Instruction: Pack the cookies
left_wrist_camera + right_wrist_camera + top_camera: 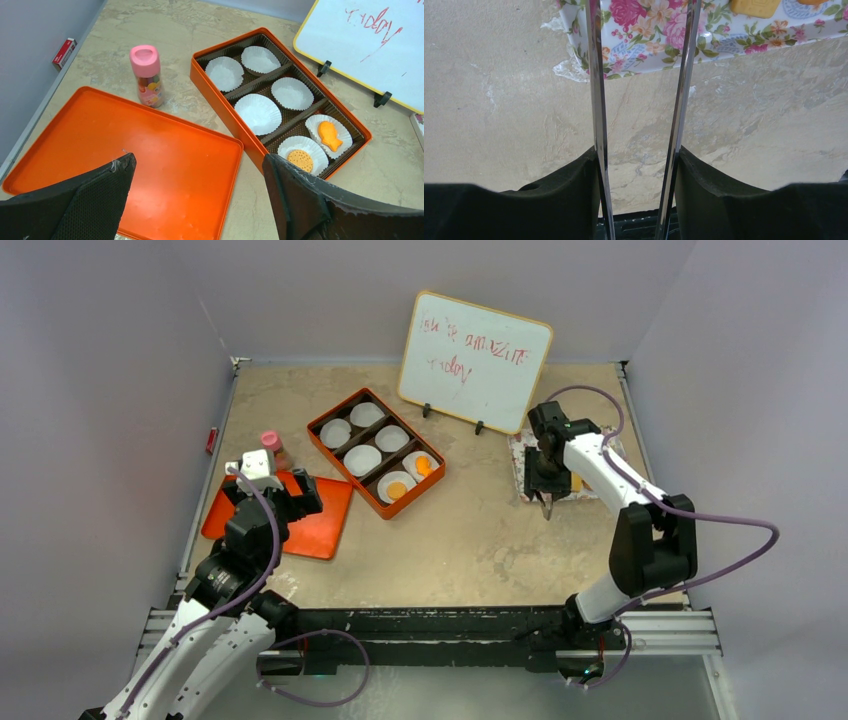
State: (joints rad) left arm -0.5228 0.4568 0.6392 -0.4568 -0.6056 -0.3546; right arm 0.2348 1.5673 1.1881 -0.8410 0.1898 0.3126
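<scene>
Cookies lie in two places: a round orange one point(302, 160) and a fish-shaped orange one point(330, 135) each sit in a white paper cup point(257, 112) at the near right end of the orange box point(222, 117), which stands askew at the middle of the bench point(470, 540); its other four cups hold nothing; a yellow cookie point(755, 6) rests on the floral tray point(734, 30) by the bench's right edge. The right end effector point(636, 165) is clamped on metal tongs point(596, 100); their blades stand apart and reach over the tray's near rim, with nothing visible between them; their tips are cut off in the wrist view. The left end effector point(197, 165) hangs with jaws spread wide over the orange lid point(150, 150) near the left edge, gripping nothing; a pink-capped bottle point(147, 75) stands upright just beyond the lid; a whiteboard point(475, 360) stands at the far edge.
</scene>
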